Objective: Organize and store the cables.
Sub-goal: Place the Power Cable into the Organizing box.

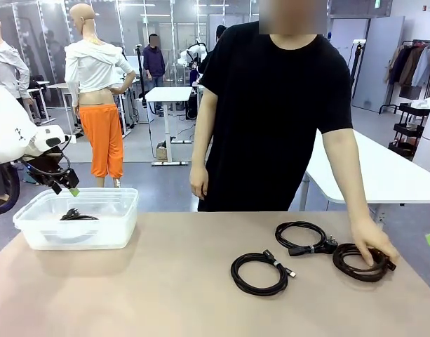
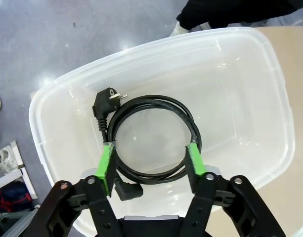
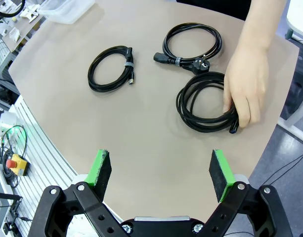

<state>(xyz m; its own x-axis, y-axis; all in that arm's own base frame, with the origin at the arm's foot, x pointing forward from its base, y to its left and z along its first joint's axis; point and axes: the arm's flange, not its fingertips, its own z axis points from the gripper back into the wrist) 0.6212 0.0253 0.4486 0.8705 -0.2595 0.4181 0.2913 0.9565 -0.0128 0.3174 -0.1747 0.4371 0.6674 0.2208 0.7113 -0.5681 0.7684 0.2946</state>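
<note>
One black coiled cable [image 2: 151,100] with a plug end lies flat in the clear plastic bin [image 2: 270,74]. My left gripper [image 2: 151,159] hangs open just above it, and its green pads touch nothing. From the front, that left gripper [image 1: 64,184] hovers over the bin [image 1: 32,232] at the table's left end. Three more cables lie on the table's right half: a near coil [image 1: 260,274], a far one [image 1: 304,237] and a third [image 1: 358,265] under a person's hand [image 1: 374,242]. My right gripper [image 3: 161,170] is open above the table edge, away from these cables [image 3: 127,64].
The person stands at the far side of the tan table [image 1: 186,295], with one hand [image 3: 247,84] resting on the rightmost coil [image 3: 188,112]. A white table [image 1: 383,172] stands behind on the right. The middle of the tan table is bare.
</note>
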